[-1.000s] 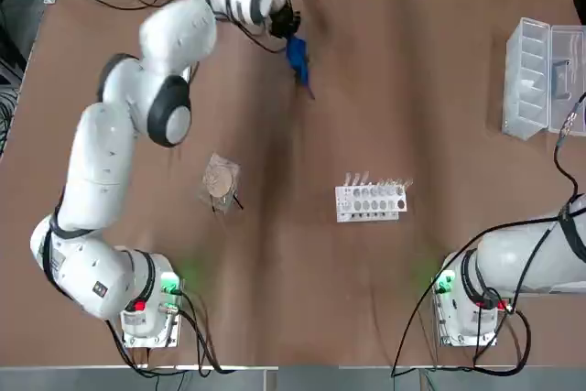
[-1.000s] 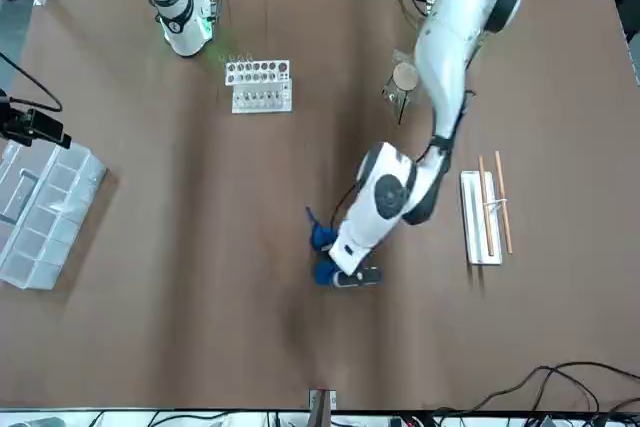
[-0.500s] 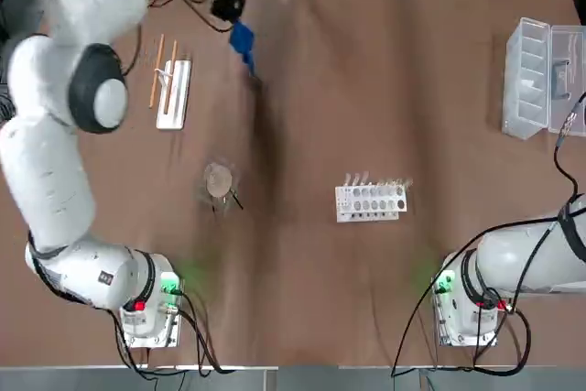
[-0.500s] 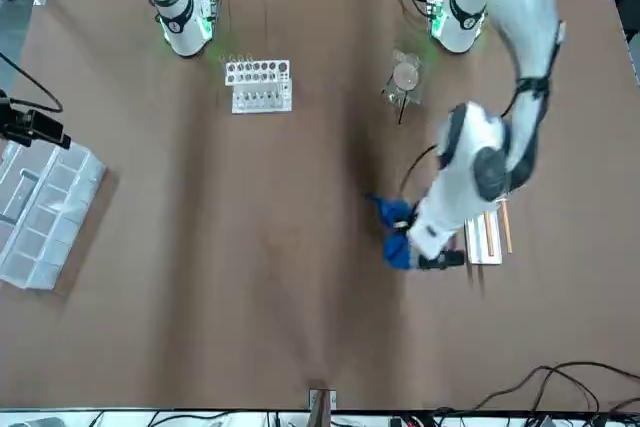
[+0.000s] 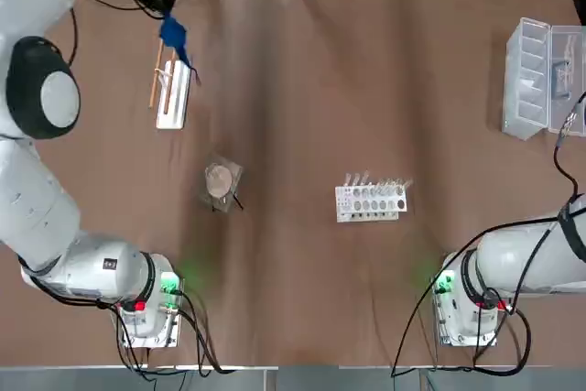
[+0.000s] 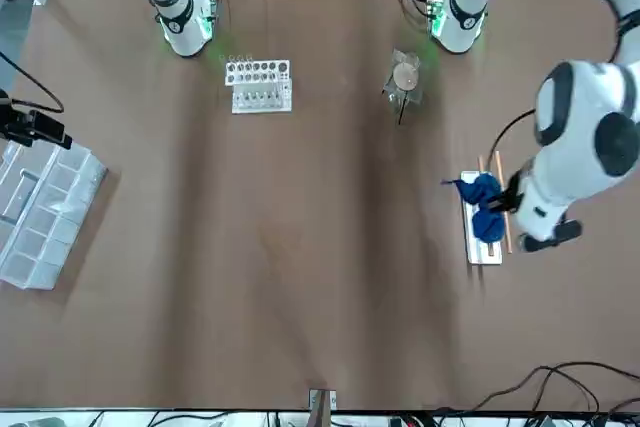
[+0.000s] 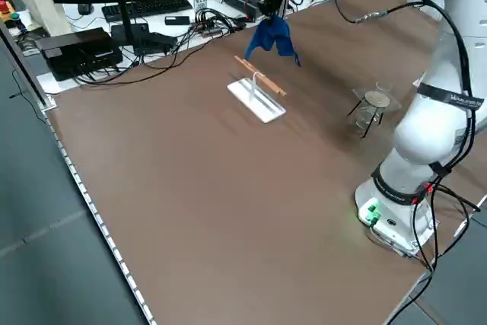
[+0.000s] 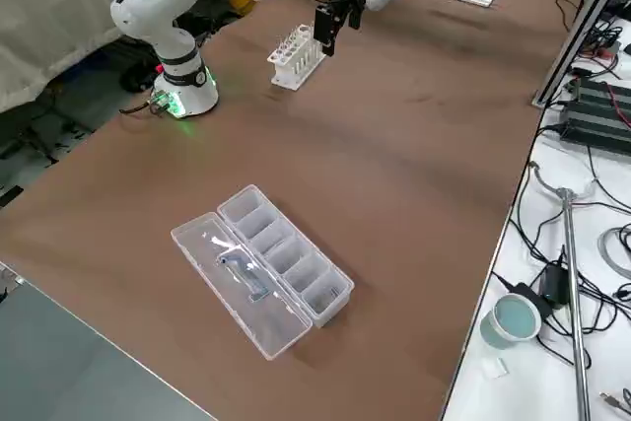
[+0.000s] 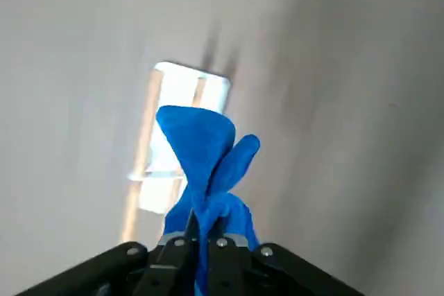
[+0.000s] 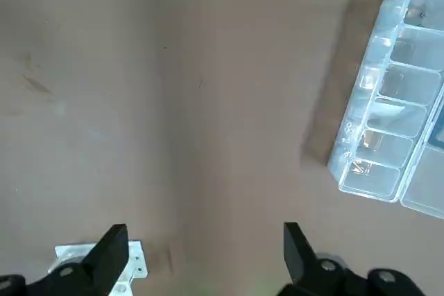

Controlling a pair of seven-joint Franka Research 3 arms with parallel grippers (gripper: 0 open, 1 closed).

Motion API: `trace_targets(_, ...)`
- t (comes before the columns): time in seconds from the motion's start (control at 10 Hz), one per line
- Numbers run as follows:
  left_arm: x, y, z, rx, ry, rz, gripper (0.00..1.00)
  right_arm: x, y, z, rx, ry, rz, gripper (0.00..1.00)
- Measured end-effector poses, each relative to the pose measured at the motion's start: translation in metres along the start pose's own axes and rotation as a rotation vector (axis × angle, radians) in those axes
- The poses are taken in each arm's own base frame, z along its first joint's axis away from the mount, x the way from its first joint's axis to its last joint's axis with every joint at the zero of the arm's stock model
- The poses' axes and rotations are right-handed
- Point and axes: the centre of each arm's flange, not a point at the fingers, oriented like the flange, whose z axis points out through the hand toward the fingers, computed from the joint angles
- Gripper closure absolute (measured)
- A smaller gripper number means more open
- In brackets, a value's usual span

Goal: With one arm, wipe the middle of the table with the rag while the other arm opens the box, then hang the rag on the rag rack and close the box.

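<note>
Leftward across the table, toward the robot's left, the left gripper had carried the blue rag from mid-table to the rag rack. I had its fingers clenched on the gathered cloth, the rag hanging above the table by the rack's far end. From overhead, its long axis slanted, the loose tail pointing toward the robot's side and a little to its right. The rack's white base lay lengthwise between the table's far and near sides, its near end angled slightly left, with two wooden rods along it.

Over on the right, my other tool, the right gripper, hung near the box on the robot's side, fingers spread and holding nothing. The divided box stood open, its long axis running far to near, compartments on the left and lid folded out to the right.
</note>
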Motion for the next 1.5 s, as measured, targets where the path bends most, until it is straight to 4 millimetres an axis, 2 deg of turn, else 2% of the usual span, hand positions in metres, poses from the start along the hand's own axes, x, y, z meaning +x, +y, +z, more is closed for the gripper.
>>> trace_targets(0.1,0.002,-0.017,-0.001,0.007,-0.011,-0.027,0.94,0.000,0.000,0.000,0.000,0.000,0.000,0.01)
trace_targets(0.5,0.015,-0.074,0.019,0.012,-0.048,-0.209,0.94,0.000,-0.001,0.001,0.000,-0.002,-0.001,0.01)
trace_targets(0.7,0.024,-0.073,0.040,0.014,-0.053,-0.316,0.94,0.000,-0.001,0.001,0.000,-0.002,-0.001,0.01)
trace_targets(1.0,0.035,-0.068,0.079,0.029,-0.089,-0.386,0.94,0.000,-0.001,0.001,0.000,-0.003,-0.001,0.01)
trace_targets(1.2,0.039,-0.066,0.093,0.031,-0.091,-0.425,0.94,0.000,0.000,0.002,0.000,-0.005,0.000,0.01)
trace_targets(1.5,0.039,-0.061,0.099,0.036,-0.098,-0.438,0.93,0.000,0.001,0.003,0.000,-0.006,0.001,0.01)
